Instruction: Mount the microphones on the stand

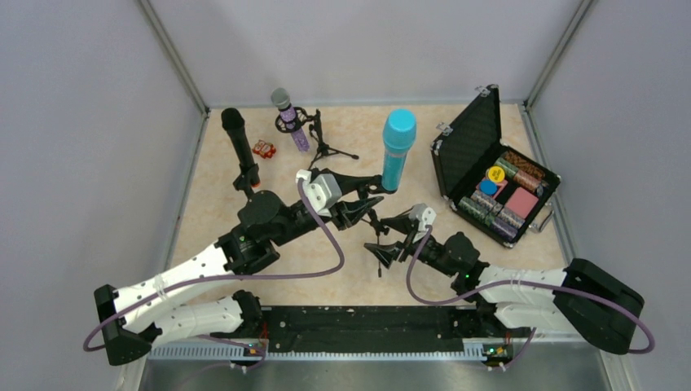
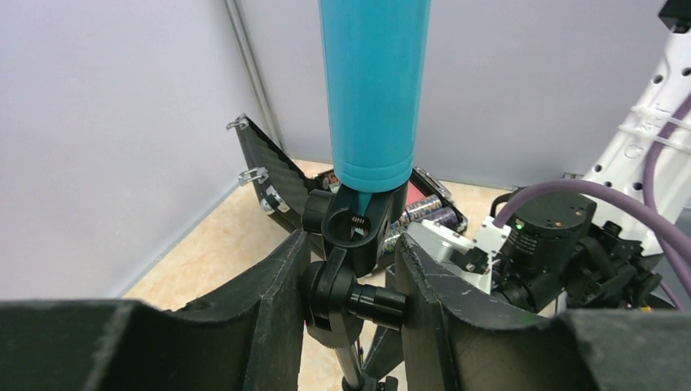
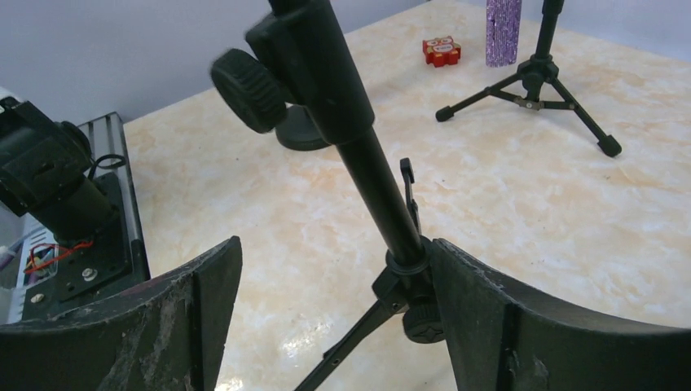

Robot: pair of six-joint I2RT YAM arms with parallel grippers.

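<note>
One turquoise microphone (image 2: 373,90) upright above left tool (image 2: 350,281) gripping stand (image 2: 352,228).

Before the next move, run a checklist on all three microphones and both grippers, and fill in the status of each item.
1. Turquoise stick microphone seated upright in the black clip: ok.
2. Left gripper shut on the swivel joint below that clip: ok.
3. Right gripper open, black stand pole between its fingers, not gripped: ok.
4. Glittery purple microphone with silver mesh head held on its tripod stand: ok.
5. Black microphone with orange end firmly clipped: cannot tell.
6. Ribbed clamp knob tightened: cannot tell.
</note>
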